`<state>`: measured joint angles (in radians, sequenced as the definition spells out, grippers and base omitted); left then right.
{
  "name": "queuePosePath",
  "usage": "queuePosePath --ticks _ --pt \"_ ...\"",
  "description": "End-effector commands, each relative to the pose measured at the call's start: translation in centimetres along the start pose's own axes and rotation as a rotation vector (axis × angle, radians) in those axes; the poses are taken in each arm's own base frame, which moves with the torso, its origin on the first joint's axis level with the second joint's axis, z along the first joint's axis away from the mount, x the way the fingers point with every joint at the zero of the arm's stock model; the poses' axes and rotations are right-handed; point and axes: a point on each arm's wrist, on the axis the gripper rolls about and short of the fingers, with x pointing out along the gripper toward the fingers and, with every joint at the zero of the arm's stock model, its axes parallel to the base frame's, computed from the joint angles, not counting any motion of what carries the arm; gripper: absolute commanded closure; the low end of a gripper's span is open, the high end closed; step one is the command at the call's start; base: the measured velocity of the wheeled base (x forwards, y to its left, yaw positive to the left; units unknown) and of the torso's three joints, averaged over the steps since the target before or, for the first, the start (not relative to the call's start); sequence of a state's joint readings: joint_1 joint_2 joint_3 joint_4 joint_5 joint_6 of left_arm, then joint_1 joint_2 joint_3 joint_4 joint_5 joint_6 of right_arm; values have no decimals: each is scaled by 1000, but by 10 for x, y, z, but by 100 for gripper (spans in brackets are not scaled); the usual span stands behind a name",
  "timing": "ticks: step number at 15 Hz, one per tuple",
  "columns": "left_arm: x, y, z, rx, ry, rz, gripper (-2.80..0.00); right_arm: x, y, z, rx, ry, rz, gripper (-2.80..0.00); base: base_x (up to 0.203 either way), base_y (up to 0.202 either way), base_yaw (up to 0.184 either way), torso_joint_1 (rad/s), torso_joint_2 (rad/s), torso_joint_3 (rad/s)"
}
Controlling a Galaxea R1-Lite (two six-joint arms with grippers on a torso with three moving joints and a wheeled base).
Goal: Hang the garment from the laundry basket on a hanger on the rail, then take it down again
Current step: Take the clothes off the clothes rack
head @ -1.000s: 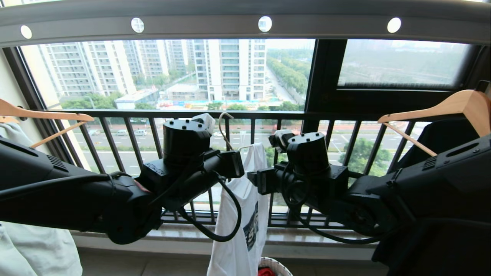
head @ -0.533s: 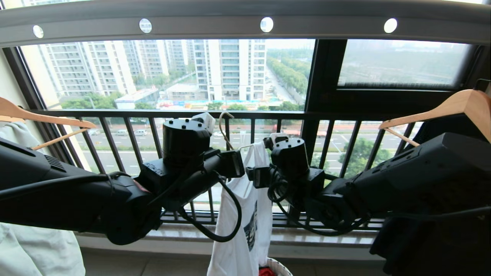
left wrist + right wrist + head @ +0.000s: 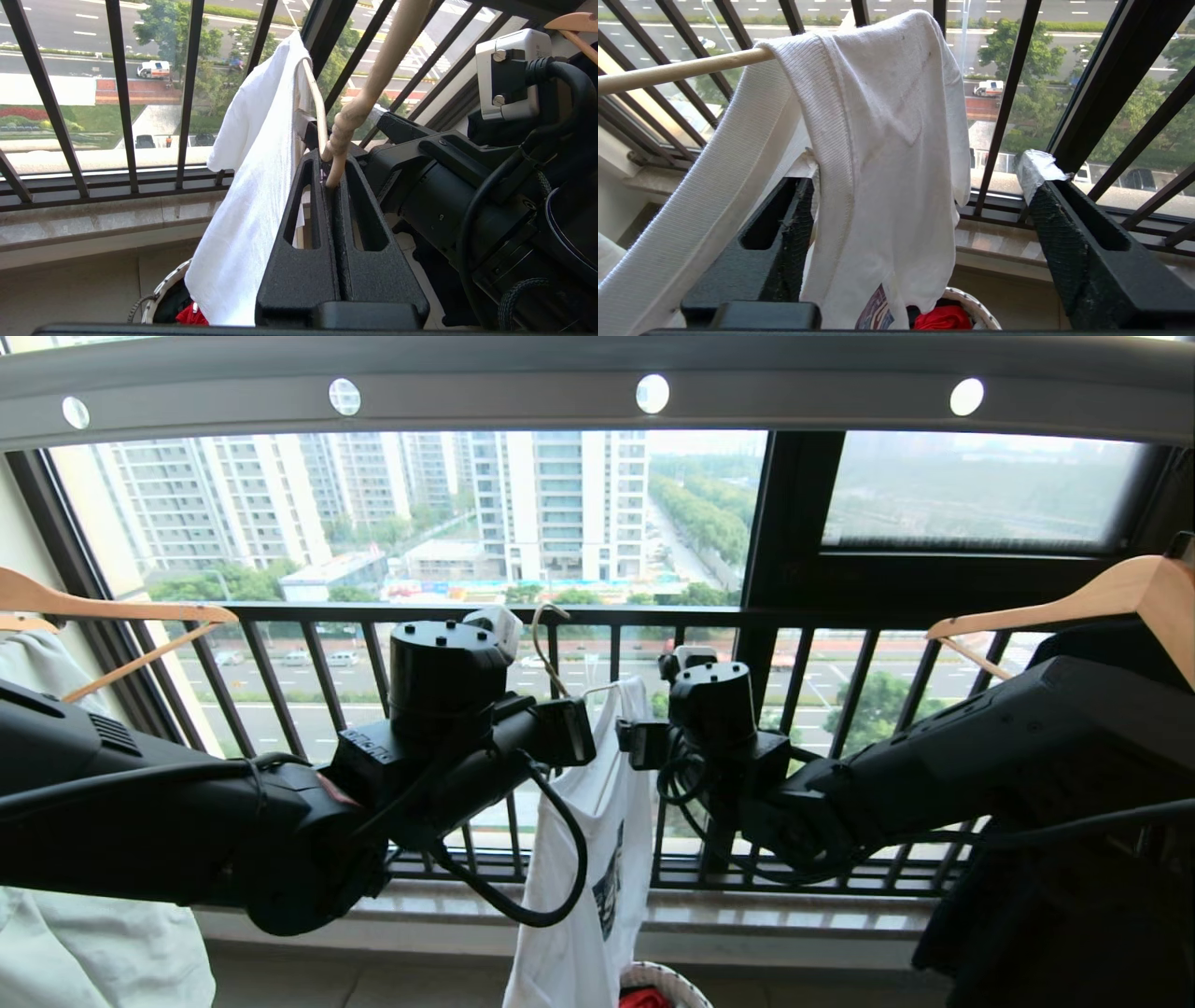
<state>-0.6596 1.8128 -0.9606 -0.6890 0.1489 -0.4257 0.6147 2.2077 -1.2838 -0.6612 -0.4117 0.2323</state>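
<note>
White T-shirt (image 3: 887, 154) hangs draped over one arm of the cream hanger (image 3: 327, 140) that my left pincer (image 3: 332, 182) clamps, while my right pincer (image 3: 920, 196) gapes around the cloth, seemingly touching it.

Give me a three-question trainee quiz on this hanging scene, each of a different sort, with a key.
1. True or false: the left gripper is shut on the wire hanger.
2. Multiple choice: the right gripper is A) shut on the sleeve, B) open, with the T-shirt hanging between its fingers, C) holding a wooden hanger.
3. Fill in: below the T-shirt stands the white woven ____.

Key: 1 true; 2 B; 3 basket.
</note>
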Motion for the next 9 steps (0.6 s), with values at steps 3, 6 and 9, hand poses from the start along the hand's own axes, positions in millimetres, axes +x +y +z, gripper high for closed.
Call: queuePosePath --ticks 3,6,9 --pt "0 -2 -2 -3 2 -5 0 1 -3 3 6 -10 -7 0 0 0 0 0 0 0" --pt "0 -3 -1 -3 0 -9 0 4 -6 3 9 -13 -17 0 0 0 0 0 0 0" --pt "1 -3 -3 -2 5 -6 0 8 -13 8 17 -24 -32 0 0 0 0 0 0 0"
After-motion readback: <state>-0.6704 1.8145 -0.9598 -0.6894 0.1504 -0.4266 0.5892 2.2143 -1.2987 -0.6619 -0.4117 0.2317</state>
